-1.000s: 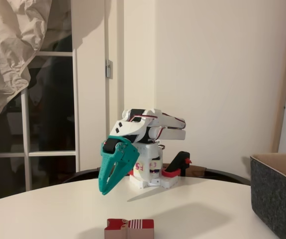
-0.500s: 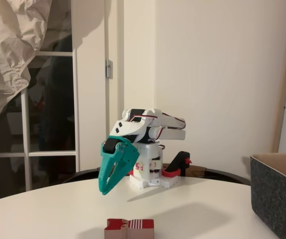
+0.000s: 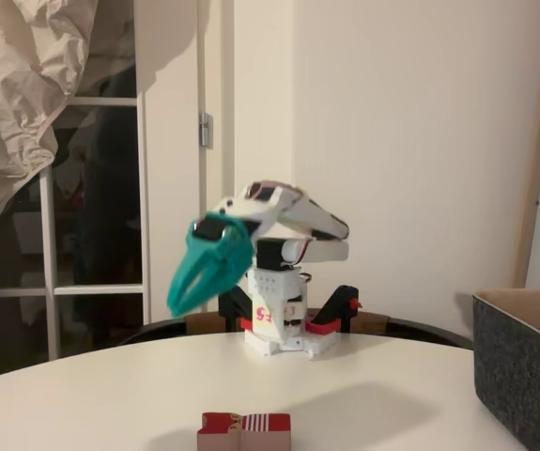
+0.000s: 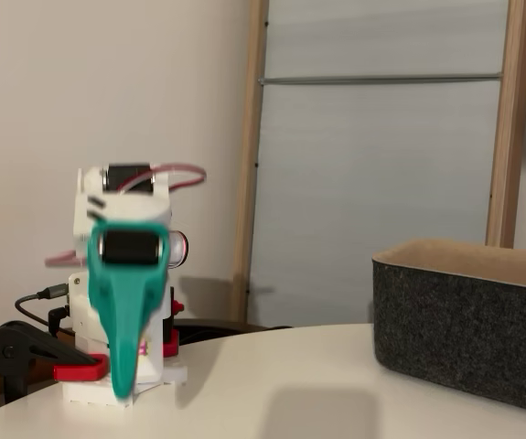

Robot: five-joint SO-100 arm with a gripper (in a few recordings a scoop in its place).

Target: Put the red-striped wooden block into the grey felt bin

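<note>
The red-striped wooden block point(image 3: 244, 432) lies at the table's front edge in a fixed view, red with white stripes on its right part. My teal gripper point(image 3: 174, 308) hangs in the air well above and left of the block, behind it, pointing down-left and blurred by motion. Its fingers meet at the tips and hold nothing. In the other fixed view the gripper point(image 4: 123, 389) is in front of the white arm base. The grey felt bin point(image 3: 523, 376) stands at the right edge, and its dark wall and tan inside point(image 4: 464, 320) are at the right there too.
The white round table point(image 3: 110, 404) carries the arm's base, fixed with red-and-black clamps point(image 3: 340, 315) point(image 4: 25, 352). A glazed door and a hanging cloth are behind on the left. Bare tabletop lies between block and bin.
The arm has lifted: the gripper rose and tilted up, away from the tabletop. Block and bin have not moved.
</note>
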